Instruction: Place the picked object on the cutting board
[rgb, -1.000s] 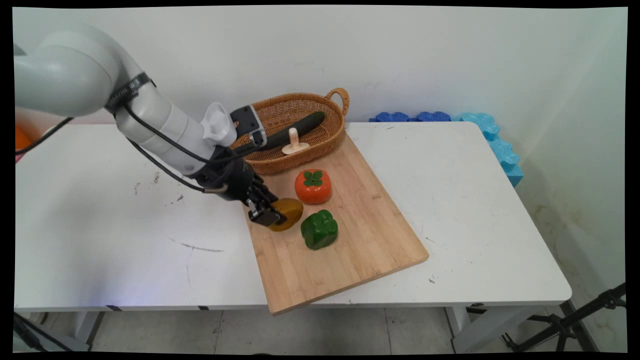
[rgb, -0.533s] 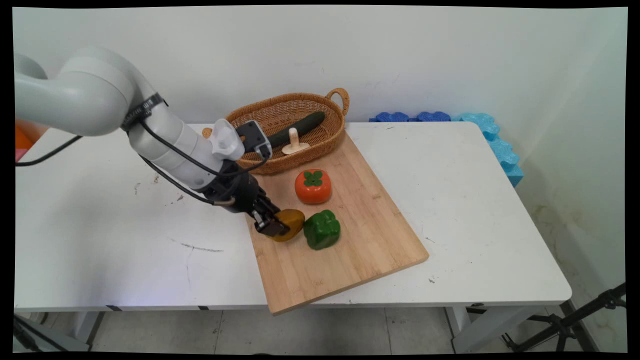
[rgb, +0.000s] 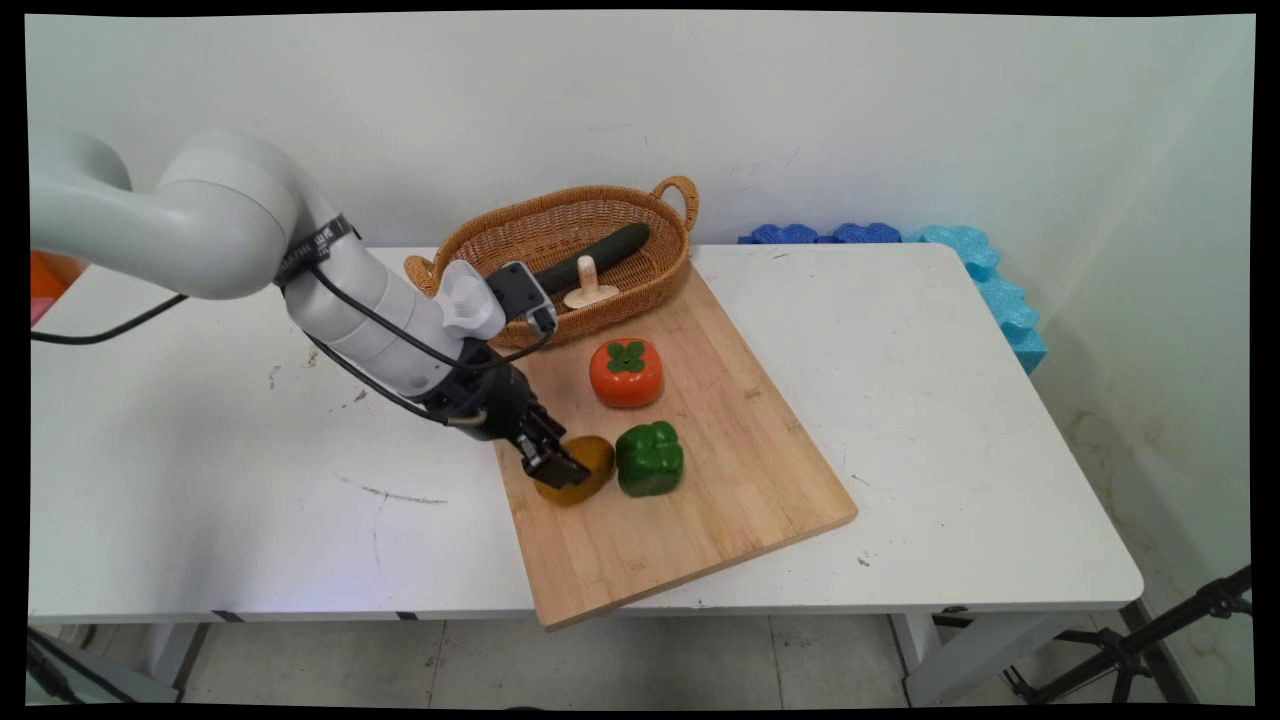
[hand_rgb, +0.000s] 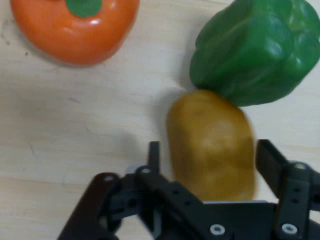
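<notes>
Hand view: gripper (hand_rgb: 207, 152) fingers spread, straddling the brown potato (hand_rgb: 211, 145) (resting on cutting board (rgb: 740, 470)); green pepper (hand_rgb: 255, 47) touches its far end.

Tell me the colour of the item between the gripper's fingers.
Yellowish brown, a potato lying on the board; the hand view shows it best.
</notes>
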